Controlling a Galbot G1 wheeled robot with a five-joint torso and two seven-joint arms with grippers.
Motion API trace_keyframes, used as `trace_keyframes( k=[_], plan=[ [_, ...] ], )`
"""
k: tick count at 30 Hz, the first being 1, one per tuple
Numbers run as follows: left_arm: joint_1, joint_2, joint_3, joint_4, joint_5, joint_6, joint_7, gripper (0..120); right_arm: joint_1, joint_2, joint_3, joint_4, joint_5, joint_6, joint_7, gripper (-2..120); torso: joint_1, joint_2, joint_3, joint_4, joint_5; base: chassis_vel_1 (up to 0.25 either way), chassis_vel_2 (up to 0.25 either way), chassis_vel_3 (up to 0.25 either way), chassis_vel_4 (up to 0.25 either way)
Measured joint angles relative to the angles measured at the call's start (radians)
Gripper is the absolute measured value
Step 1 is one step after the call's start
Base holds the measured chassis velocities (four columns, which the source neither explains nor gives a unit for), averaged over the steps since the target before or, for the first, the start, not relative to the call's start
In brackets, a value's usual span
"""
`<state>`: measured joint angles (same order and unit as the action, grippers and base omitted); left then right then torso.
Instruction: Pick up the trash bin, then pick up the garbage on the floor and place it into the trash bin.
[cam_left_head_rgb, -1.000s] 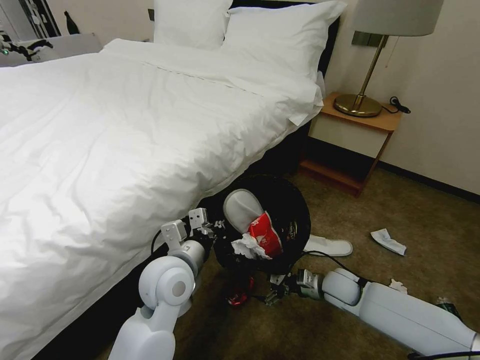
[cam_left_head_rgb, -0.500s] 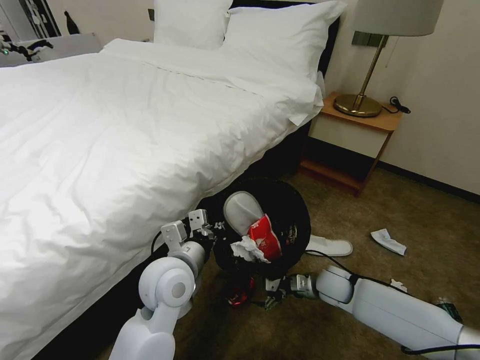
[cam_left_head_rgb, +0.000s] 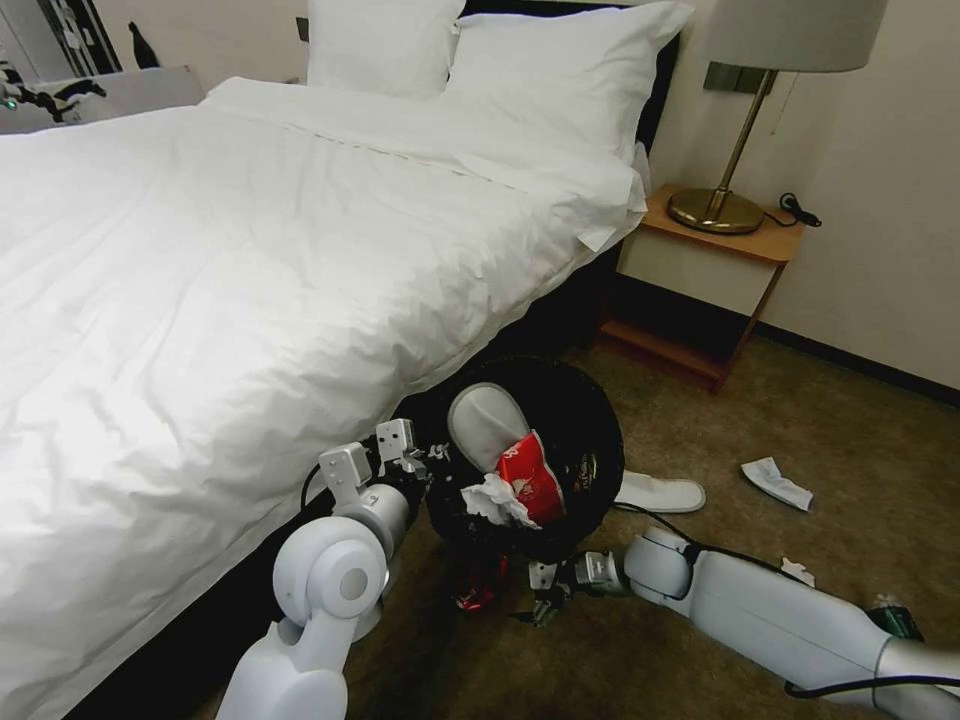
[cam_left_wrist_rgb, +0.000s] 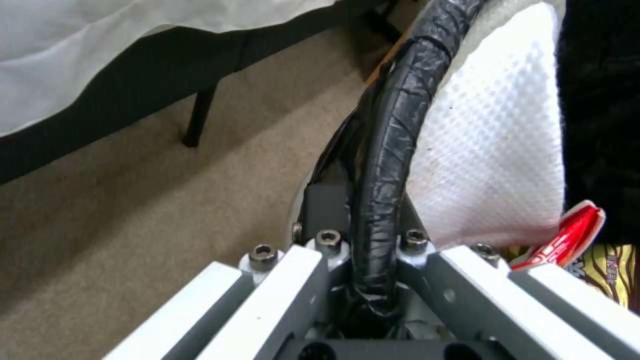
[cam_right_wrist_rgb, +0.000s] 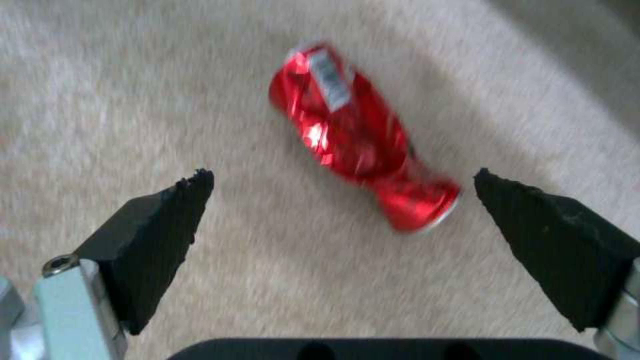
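Left gripper (cam_left_head_rgb: 432, 462) clamps the trash bin (cam_left_head_rgb: 575, 420) rim, held off the carpet. Right gripper (cam_right_wrist_rgb: 343, 192) wide open, straddling the crushed red can (cam_right_wrist_rgb: 360, 135) on the carpet. Light, dented, likely slippery; pinch across its waist.

no readable text, can label (cam_right_wrist_rgb: 330, 80) blurred
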<state>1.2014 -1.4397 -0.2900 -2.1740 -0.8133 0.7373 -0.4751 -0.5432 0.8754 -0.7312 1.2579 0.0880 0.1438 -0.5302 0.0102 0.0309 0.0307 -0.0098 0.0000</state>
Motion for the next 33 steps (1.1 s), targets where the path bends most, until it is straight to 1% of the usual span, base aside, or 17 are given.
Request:
trace_keyframes(
  k=[8, 11, 16, 20, 27, 33],
  plan=[
    [0.013, 0.002, -0.002, -0.009, 0.003, -0.001, 0.000, 0, -0.017, 0.014, 0.043, -0.090, -0.042, 0.026, -0.017, 100, 0.000, 0.000, 0.000, -0.0001, 0.0000, 0.000, 0.000, 0.000, 0.000],
    [0.016, 0.003, 0.000, -0.009, 0.007, -0.001, 0.003, 0, -0.010, 0.025, 0.061, -0.159, -0.066, 0.051, -0.026, 100, 0.000, 0.000, 0.000, -0.0002, 0.0001, 0.000, 0.000, 0.000, 0.000],
    [0.018, 0.004, -0.001, -0.007, 0.013, -0.002, 0.005, 0, 0.014, 0.026, 0.063, -0.193, -0.073, 0.063, -0.037, 100, 0.000, 0.000, 0.000, 0.0000, 0.0001, 0.000, 0.000, 0.000, 0.000],
    [0.015, 0.004, -0.001, -0.004, 0.014, -0.002, 0.007, 0, 0.026, 0.026, 0.063, -0.198, -0.075, 0.066, -0.045, 100, 0.000, 0.000, 0.000, -0.0001, 0.0000, 0.000, 0.000, 0.000, 0.000],
    [0.011, 0.002, -0.002, 0.007, 0.018, -0.002, 0.011, 0, 0.066, 0.017, 0.054, -0.163, -0.078, 0.058, -0.069, 100, 0.000, 0.000, 0.000, -0.0001, 0.0000, 0.000, 0.000, 0.000, 0.000],
    [0.012, -0.001, -0.001, 0.006, 0.023, -0.002, 0.013, 0, 0.096, 0.020, 0.034, -0.149, -0.053, 0.035, -0.060, 100, 0.000, 0.000, 0.000, -0.0001, 0.0001, 0.000, 0.000, 0.000, 0.000]
  ],
)
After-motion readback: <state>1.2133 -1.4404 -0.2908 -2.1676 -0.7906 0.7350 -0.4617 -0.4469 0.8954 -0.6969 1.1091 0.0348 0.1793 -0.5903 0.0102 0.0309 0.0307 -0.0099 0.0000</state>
